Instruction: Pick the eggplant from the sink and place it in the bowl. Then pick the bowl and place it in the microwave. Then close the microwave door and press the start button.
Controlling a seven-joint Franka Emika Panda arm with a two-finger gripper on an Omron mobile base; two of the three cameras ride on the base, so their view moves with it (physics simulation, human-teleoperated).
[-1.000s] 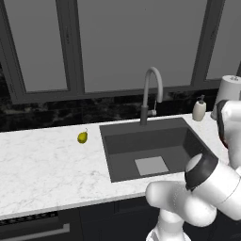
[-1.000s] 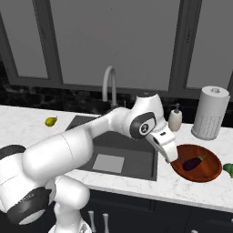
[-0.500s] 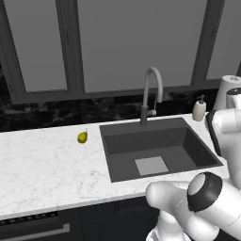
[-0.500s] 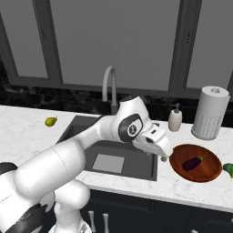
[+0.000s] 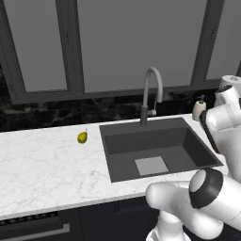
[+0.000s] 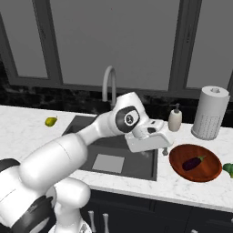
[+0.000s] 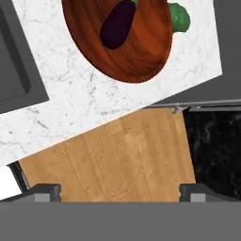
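Beneath the wide-spread, empty gripper [image 7: 120, 190]: pale wooden floor, then veined white marble counter [image 7: 89, 101]. Beyond, round reddish wooden bowl [image 7: 141, 52] cradling glossy purple eggplant [image 7: 117, 24], long axis slanting away, rightward. Farther, a green vegetable [image 7: 180, 18].

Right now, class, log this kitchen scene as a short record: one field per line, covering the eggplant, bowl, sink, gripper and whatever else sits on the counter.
eggplant: lying inside the bowl
bowl: on the counter, right of the sink
sink: nothing in the basin
gripper: open, holding nothing, near the sink's right edge, left of the bowl
pear: on the counter, left of the sink
soap bottle: behind the bowl
paper towel roll: upright, right of the soap bottle
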